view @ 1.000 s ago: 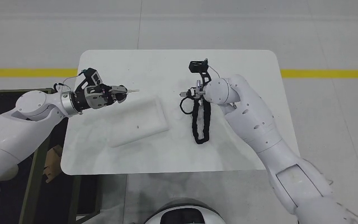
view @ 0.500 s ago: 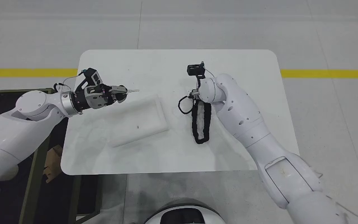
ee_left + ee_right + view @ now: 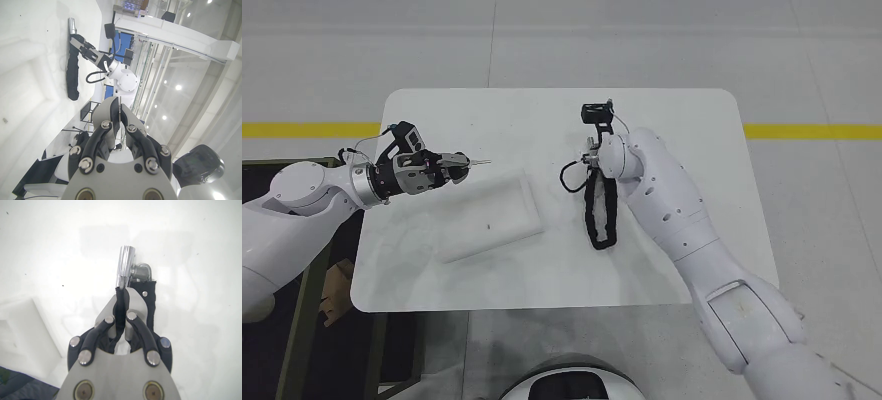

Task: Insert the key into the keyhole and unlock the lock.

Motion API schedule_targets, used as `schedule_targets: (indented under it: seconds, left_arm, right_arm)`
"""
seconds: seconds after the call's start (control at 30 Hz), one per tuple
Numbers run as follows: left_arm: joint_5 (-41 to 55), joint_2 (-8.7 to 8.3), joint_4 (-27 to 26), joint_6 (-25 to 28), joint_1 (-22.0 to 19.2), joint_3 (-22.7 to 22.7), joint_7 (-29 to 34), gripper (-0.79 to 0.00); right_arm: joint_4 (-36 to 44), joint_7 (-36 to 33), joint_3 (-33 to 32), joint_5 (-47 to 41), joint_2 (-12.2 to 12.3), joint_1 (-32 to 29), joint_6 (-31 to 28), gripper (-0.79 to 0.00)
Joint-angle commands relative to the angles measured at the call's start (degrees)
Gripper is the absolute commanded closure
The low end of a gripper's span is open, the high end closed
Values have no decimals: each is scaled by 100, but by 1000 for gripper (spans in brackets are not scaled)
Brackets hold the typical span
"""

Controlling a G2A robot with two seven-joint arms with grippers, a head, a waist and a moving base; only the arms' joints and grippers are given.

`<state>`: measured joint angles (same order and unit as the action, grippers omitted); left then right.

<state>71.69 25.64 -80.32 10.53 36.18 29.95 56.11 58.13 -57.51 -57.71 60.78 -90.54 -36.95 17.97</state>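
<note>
The key (image 3: pixel 480 163) is a thin metal blade sticking out from my left gripper (image 3: pixel 458 166), which is shut on it above the table's left side; it also shows edge-on between the pads as the key (image 3: pixel 119 109). The lock is a chrome cylinder (image 3: pixel 125 263) on a loop in a black fabric sleeve (image 3: pixel 600 215), lying near the table's middle. My right gripper (image 3: pixel 122 294) is shut on the sleeve just behind the cylinder. From the left wrist, the lock cylinder (image 3: pixel 71 24) and the right gripper (image 3: pixel 76 40) lie farther off across the table.
A white foam pad (image 3: pixel 487 218) lies between the two grippers, a corner of the foam pad (image 3: pixel 24 323) close beside the right gripper. The white table (image 3: pixel 692 130) has bare surface behind and to the right of the lock.
The right arm has swung a little closer to the table's middle, and its gripper has shut on the lock's black sleeve. The left arm and key have stayed still.
</note>
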Motion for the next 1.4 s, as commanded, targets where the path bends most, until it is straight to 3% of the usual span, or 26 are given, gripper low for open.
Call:
schedule_targets:
  seconds: [0.0, 0.37, 0.43, 0.5, 0.57, 0.6, 0.77, 1.23, 1.3, 1.37]
  left_arm:
    - [0, 0, 0, 0, 0, 0, 0, 0]
    - [0, 0, 0, 0, 0, 0, 0, 0]
    - [0, 0, 0, 0, 0, 0, 0, 0]
    - [0, 0, 0, 0, 0, 0, 0, 0]
    - [0, 0, 0, 0, 0, 0, 0, 0]
    - [0, 0, 0, 0, 0, 0, 0, 0]
    - [0, 0, 0, 0, 0, 0, 0, 0]
    - [0, 0, 0, 0, 0, 0, 0, 0]
    - [161, -26, -154, 234, 229, 129, -257, 0]
    - [431, -17, -366, 497, 425, 267, -283, 0]
  right_arm:
    - [264, 65, -266, -330, 36, -90, -247, 0]
    - [1776, 690, -1779, -2305, 516, -1063, -2079, 0]
    - [2171, 542, -2173, -2820, 519, -1435, -2594, 0]
    - [2966, -82, -2965, -3858, 495, -2226, -3516, 0]
    - [4062, -1202, -3642, -5789, 519, -3098, -3368, 0]
    - [4246, -1603, -3847, -6401, 566, -3308, -3250, 0]
    - [4040, -2343, -4008, -7908, 708, -3553, -3273, 0]
    - [3815, -2245, -3963, -8116, 798, -3653, -3276, 0]
    - [3975, -1960, -3826, -8652, 773, -4074, -3233, 0]
    - [4064, -1778, -3649, -8611, 777, -4258, -3528, 0]
